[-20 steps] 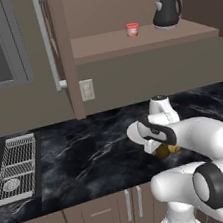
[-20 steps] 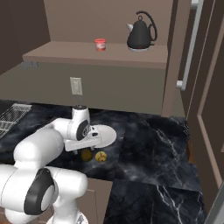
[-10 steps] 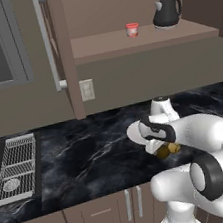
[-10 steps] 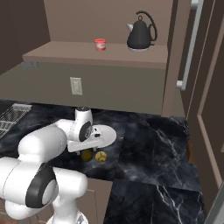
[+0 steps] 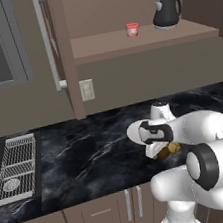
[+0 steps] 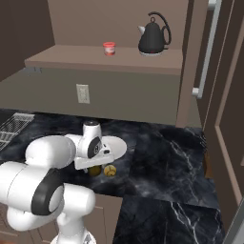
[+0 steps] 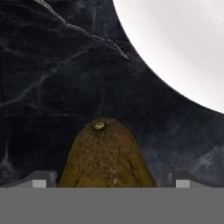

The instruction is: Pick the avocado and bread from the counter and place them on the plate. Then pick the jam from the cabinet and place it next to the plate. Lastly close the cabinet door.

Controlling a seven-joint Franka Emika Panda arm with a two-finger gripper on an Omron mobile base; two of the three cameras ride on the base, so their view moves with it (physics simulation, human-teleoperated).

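Black marble counter (image 5: 89,152), white plate (image 7: 183,48) upper right in hand view. Gripper (image 7: 111,179) spread, 2 tips flanking the avocado (image 7: 107,155) at bottom centre, not pinching yet. Risks: rounded skin may squirt out on closing; bread (image 6: 110,170) just beside could get bumped.

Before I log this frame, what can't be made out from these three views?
- Grip on the avocado: in the hand view its lower part is hidden behind the grey gripper body, so whether the fingertips touch it is unclear.
- Bread: both base views show two small brownish things partly behind the arm; too small to name.
- Jam label: too small in the left base view.
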